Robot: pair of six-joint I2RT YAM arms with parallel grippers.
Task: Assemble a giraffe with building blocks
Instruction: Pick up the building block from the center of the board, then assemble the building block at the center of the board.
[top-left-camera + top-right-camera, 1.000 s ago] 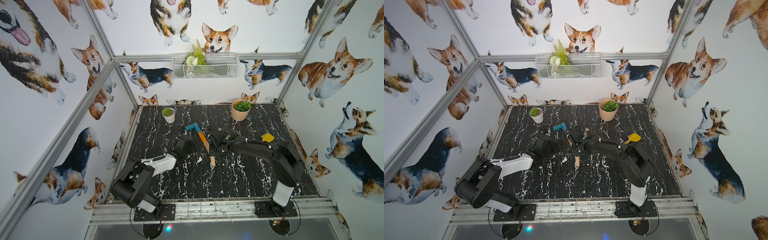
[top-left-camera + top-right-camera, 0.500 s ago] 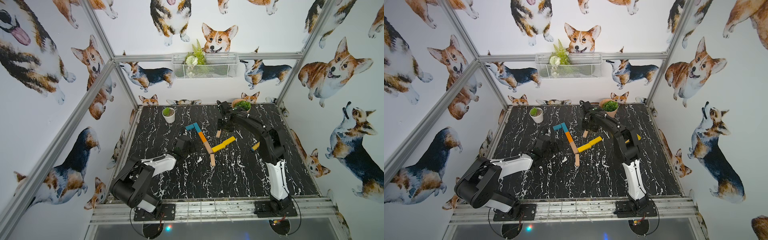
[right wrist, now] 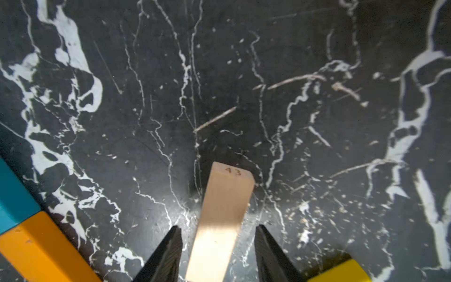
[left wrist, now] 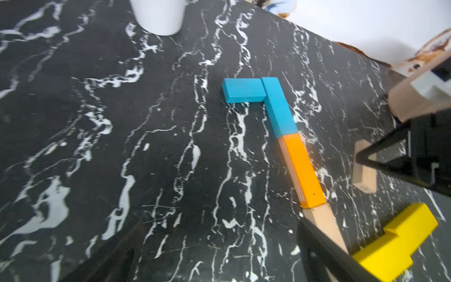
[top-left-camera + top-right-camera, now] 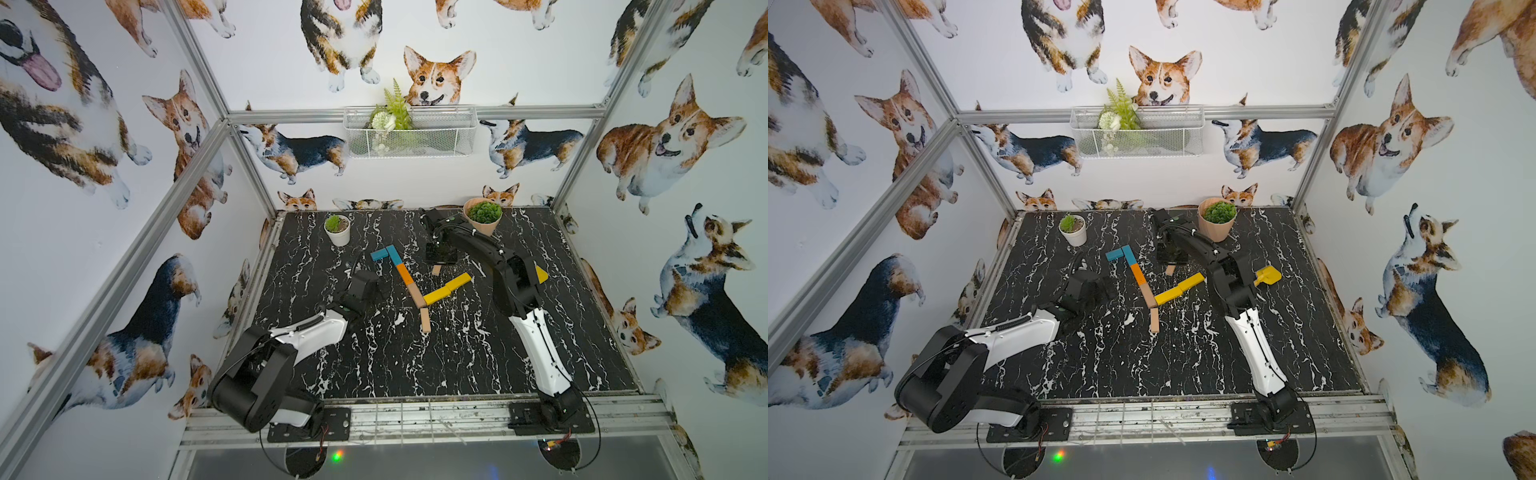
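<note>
1. Plain tan wooden plank [image 5: 436, 270], at 1 o'clock of the giraffe figure of coloured wooden planks [image 5: 404, 274]: only one end showed in both top views, the rest lay under the right gripper [image 5: 440, 261]; in the right wrist view one end ran off the edge.
2. Yellow plastic toy shovel [image 5: 1268, 275], at the table's 3 o'clock: partly hidden behind the black right arm [image 5: 1229, 282].
3. White round pot [image 4: 158, 17]: cropped in the left wrist view.

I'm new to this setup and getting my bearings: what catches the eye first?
The bright half-built giraffe at mid-table: teal, orange, tan and yellow planks laid flat on the black marble table. Just beside it the right gripper straddles a loose tan plank, jaws open. Corgi wallpaper covers the walls.
</note>
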